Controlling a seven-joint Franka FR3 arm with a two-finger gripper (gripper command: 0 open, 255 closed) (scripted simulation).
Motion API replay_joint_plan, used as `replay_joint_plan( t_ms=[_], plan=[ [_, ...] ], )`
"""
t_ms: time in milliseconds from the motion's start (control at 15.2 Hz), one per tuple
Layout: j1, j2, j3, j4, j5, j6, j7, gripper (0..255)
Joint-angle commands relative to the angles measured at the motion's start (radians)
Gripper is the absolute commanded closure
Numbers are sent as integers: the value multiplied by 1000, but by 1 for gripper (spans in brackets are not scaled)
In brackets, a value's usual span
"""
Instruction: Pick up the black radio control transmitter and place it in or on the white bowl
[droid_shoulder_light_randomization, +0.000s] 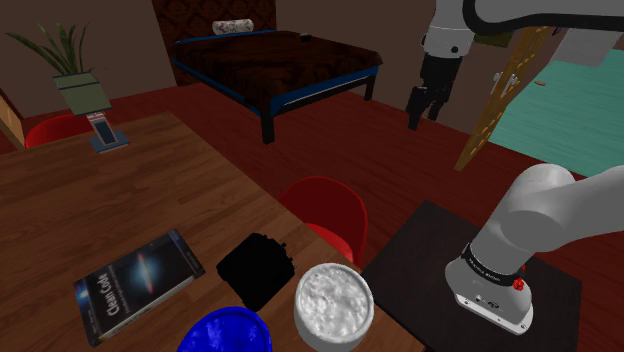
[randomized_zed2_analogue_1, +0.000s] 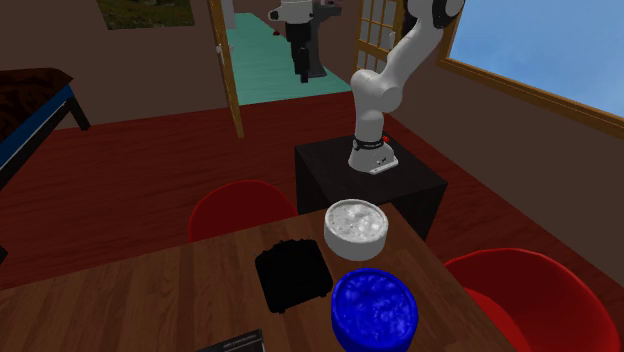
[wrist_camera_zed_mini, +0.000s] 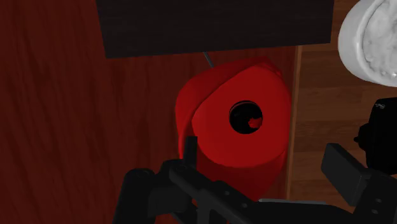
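Black radio control transmitter (droid_shoulder_light_randomization: 257, 268): one. In the shoulder view it lies flat on the wooden tabletop (droid_shoulder_light_randomization: 100, 220), near the right edge and just left of the white bowl (droid_shoulder_light_randomization: 334, 300).
White bowl: one, at the tabletop's near right corner.
Blue bowl (droid_shoulder_light_randomization: 230, 332): one, nearest the camera.
Book (droid_shoulder_light_randomization: 138, 284): one, left of the transmitter.
Red chairs (droid_shoulder_light_randomization: 325, 210): two, one at the tabletop's right edge and one at its far left.
Claw (droid_shoulder_light_randomization: 425, 103): one, fingers spread wide and empty, high over the floor, far from the tabletop and well apart from the transmitter.

Second exterior view: the transmitter (randomized_zed2_analogue_1: 292, 275) sits left of both bowls. The white bowl (randomized_zed2_analogue_1: 356, 228) is farther off, beside the stand (randomized_zed2_analogue_1: 370, 180). The blue bowl (randomized_zed2_analogue_1: 374, 308) is nearer. The claw (randomized_zed2_analogue_1: 305, 68) hangs far back and high.

Wrist view: the spread fingers (wrist_camera_zed_mini: 343, 173) look down on a red chair seat (wrist_camera_zed_mini: 238, 127). The white bowl (wrist_camera_zed_mini: 375, 44) shows at the tabletop's edge, with a black shape beside it that is probably the transmitter.

Step in hand, as a judgement: the reach, with no pick yet made. The next move calls for a long descent across to a point above the transmitter, with the fingers wide enough to straddle its body.
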Motion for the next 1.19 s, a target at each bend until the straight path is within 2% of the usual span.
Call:
replay_joint_plan(
  t_ms=[0, 594, 1122],
  plan=[
    [0, 0, 0, 0, 0, 0, 0, 0],
    [86, 319, -103, -5, 121, 231, -208, 0],
    [171, 647, -152, 89, 297, 348, -439, 0]
  ],
)
